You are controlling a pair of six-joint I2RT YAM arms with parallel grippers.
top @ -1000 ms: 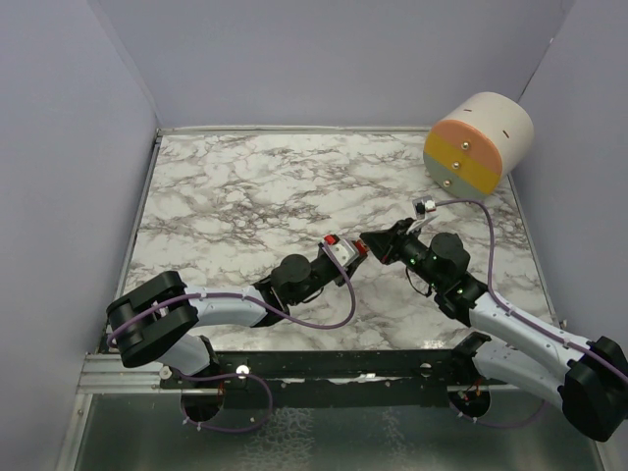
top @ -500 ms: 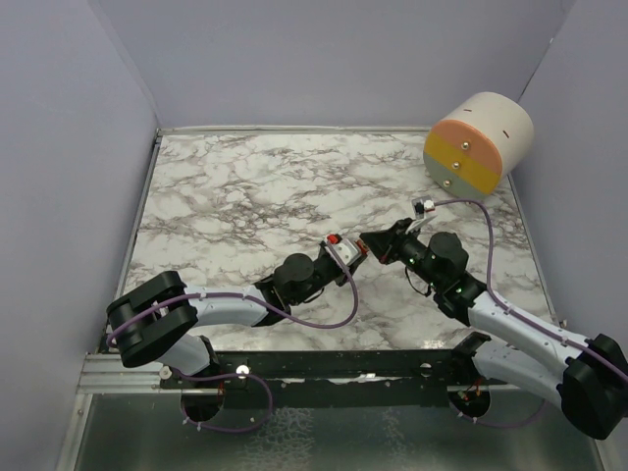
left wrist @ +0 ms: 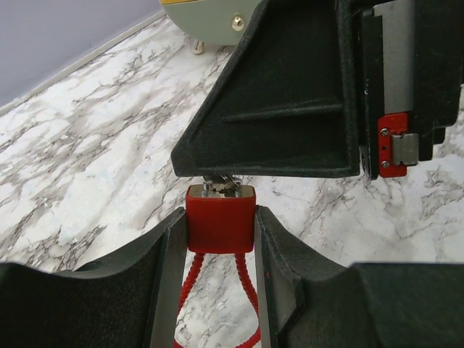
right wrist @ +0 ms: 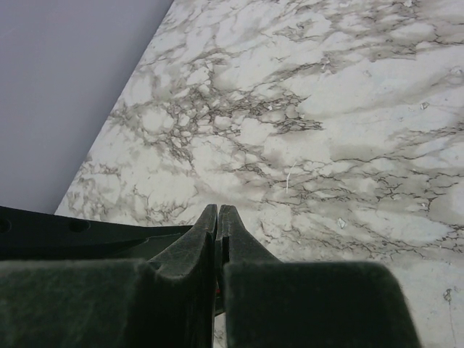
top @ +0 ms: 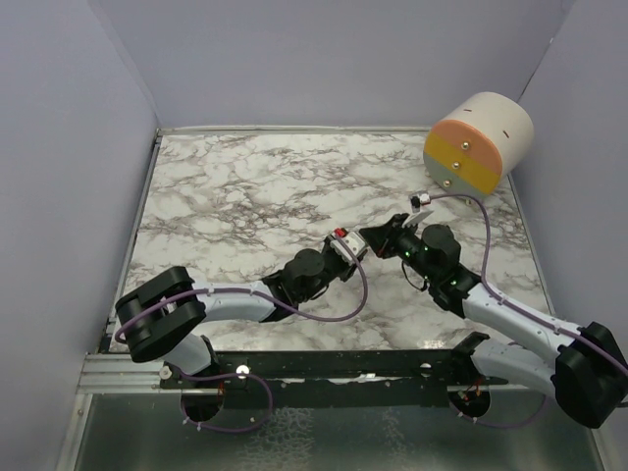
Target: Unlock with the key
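Note:
My left gripper is shut on a red padlock near the table's middle. In the left wrist view the padlock sits upright between my left gripper's pads, its red cable loop hanging below. My right gripper meets the padlock tip to tip. Its black fingers meet the lock's keyhole end from the side, where a bit of metal key shows. In the right wrist view my right gripper is shut tight; the key is hidden inside it.
A cream cylinder with an orange, yellow and grey-green face and small brass knobs lies at the back right corner; its lower edge shows in the left wrist view. Purple walls enclose the marble table on three sides.
Both grippers have moved a little toward the back of the table. The left arm has stretched forward, and the padlock now sits right against the right gripper's fingertips.

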